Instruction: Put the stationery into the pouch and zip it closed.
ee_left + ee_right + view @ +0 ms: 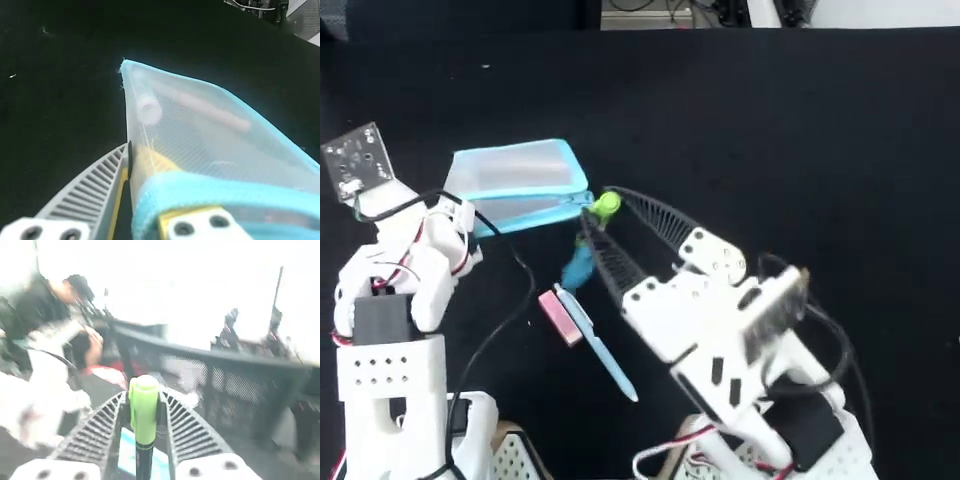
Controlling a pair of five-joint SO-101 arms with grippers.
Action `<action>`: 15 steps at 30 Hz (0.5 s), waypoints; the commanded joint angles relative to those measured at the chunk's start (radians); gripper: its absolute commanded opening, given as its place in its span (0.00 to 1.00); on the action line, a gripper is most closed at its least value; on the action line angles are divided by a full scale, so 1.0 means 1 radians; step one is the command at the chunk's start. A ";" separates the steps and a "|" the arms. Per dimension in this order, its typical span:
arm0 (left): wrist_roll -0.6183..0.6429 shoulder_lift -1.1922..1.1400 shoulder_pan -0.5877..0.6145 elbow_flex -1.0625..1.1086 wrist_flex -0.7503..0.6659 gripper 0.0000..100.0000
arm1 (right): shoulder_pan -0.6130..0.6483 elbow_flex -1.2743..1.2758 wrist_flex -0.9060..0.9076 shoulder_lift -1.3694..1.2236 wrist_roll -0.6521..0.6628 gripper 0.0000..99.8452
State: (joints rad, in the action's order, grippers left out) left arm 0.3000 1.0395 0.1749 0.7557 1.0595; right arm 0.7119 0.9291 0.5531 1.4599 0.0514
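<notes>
The right end effector [144, 396], black ribbed fingers clenched on a green-capped, dark-barrelled marker [606, 205], holds the cap at the near right corner of the pale blue translucent mesh pouch [515, 170]; whether the cap touches the rim or stops just short is not settled from above. The marker's long axis runs from that corner back toward the robot, roughly square to the pouch's long side, which lies across the black desk [770, 130]. A teal length [578, 265] shows lower along the same finger, and it cannot be told whether it belongs to the marker. At the pouch's opposite, left end, the left end effector [136, 159] is clamped on the bright blue zip band [200, 192], with a grey ribbed finger [95, 192] outside and yellow padding against the mesh. From above the mouth appears to gape along the side facing the robot. Through the mesh a short white cylinder [148, 107] and a pale stick [210, 112] lie inside. Left on the desk, a pink block eraser [560, 317] and a light blue pen [603, 350] lie touching side by side between the two arms, nearer the right one. The insertion looks to hinge on swinging the marker into line with the mouth, since cap-first at the corner it could catch on the rim
</notes>
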 commanded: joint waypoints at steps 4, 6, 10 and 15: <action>-0.011 -0.074 -0.081 -0.036 -0.025 0.03 | 0.069 0.044 -0.206 0.013 0.003 0.01; -0.011 -0.127 -0.079 -0.053 -0.025 0.03 | 0.069 0.087 -0.272 0.013 0.003 0.01; -0.011 -0.215 -0.082 -0.105 0.017 0.03 | 0.066 0.216 -0.382 0.013 0.005 0.01; -0.011 -0.264 -0.082 -0.145 0.052 0.03 | 0.069 0.371 -0.535 0.013 0.078 0.01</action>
State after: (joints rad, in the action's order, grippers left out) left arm 0.2984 0.8094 0.1043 0.6728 1.0948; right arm 0.7764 1.2405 0.1005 1.4799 0.0882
